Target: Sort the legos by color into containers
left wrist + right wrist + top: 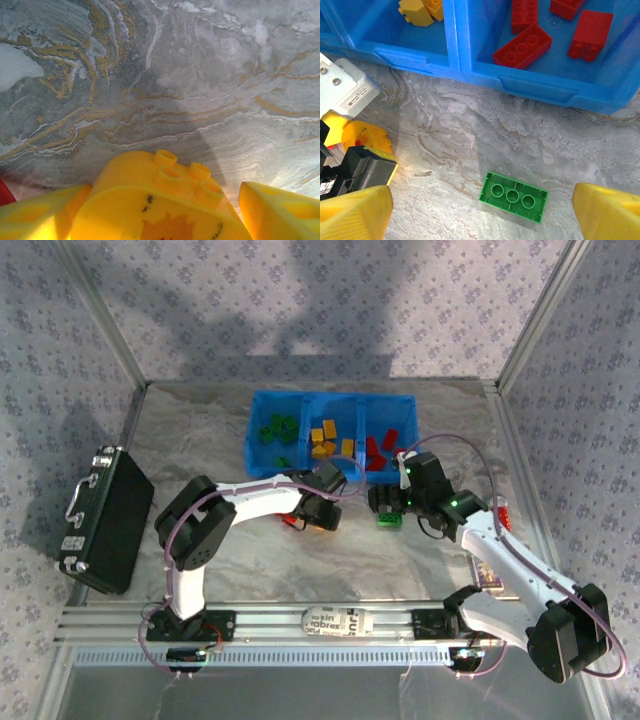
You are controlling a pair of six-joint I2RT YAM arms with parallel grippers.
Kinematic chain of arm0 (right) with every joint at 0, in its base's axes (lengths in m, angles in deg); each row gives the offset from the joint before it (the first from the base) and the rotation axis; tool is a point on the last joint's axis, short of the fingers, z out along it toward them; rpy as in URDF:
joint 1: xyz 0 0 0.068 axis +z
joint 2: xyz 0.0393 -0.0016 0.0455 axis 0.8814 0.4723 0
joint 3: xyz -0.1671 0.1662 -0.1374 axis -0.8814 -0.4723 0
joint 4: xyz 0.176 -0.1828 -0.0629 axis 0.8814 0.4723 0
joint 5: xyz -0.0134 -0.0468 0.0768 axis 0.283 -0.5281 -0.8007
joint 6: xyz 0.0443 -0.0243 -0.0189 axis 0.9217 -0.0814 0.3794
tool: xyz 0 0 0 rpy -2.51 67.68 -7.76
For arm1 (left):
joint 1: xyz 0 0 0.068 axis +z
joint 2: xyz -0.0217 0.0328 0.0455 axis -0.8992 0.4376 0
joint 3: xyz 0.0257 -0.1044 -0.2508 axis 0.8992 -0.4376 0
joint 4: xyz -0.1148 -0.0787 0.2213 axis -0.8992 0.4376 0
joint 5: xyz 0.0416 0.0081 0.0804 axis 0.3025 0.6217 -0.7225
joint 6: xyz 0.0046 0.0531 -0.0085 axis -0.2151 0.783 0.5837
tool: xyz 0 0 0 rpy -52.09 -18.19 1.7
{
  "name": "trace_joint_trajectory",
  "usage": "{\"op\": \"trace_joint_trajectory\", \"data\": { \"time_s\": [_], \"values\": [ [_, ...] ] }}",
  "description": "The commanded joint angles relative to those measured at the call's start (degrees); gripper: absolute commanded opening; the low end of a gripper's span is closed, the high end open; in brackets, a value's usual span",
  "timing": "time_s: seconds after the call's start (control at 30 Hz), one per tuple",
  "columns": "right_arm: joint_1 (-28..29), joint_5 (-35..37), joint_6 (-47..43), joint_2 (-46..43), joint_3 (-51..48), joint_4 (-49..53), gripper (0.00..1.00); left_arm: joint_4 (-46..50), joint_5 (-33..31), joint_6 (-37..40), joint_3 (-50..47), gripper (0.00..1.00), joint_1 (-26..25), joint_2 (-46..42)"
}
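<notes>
A rounded yellow lego (160, 200) with four studs and a printed face lies on the marble table between the fingers of my left gripper (160, 215). Its left finger (45, 212) is against the lego, while the right finger (275, 210) stands apart with a gap, so the gripper is open. In the top view this gripper (320, 512) is just in front of the blue tray (333, 398). My right gripper (481, 210) hangs open above a green lego (513, 196) lying studs-down on the table. The tray's containers hold green (275, 430), yellow (325, 438) and red (380, 450) legos.
A red lego (290, 521) lies beside the left gripper. A black case (105, 518) with a metal handle stands at the left. A small red piece (503, 515) sits near the right frame post. The tray's front wall (485, 75) is close ahead of the right gripper.
</notes>
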Motion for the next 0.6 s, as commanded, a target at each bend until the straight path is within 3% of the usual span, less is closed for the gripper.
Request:
{"op": "trace_joint_trajectory", "data": {
  "time_s": [0.0, 0.23, 0.57],
  "values": [
    [-0.48, 0.63, 0.69, -0.37, -0.72, 0.79, 0.94, 1.25, 0.69, 0.60, 0.86, 0.71, -0.04, -0.14],
    [-0.64, 0.53, 0.60, -0.36, -0.36, 0.79, 0.94, 2.21, 0.15, 1.38, 2.18, 0.57, -0.08, -1.65],
    [-1.00, 0.53, 0.32, -0.39, 0.09, 1.06, 0.94, 5.05, -1.01, 4.95, 10.53, 0.57, 1.32, -3.94]
  ]
}}
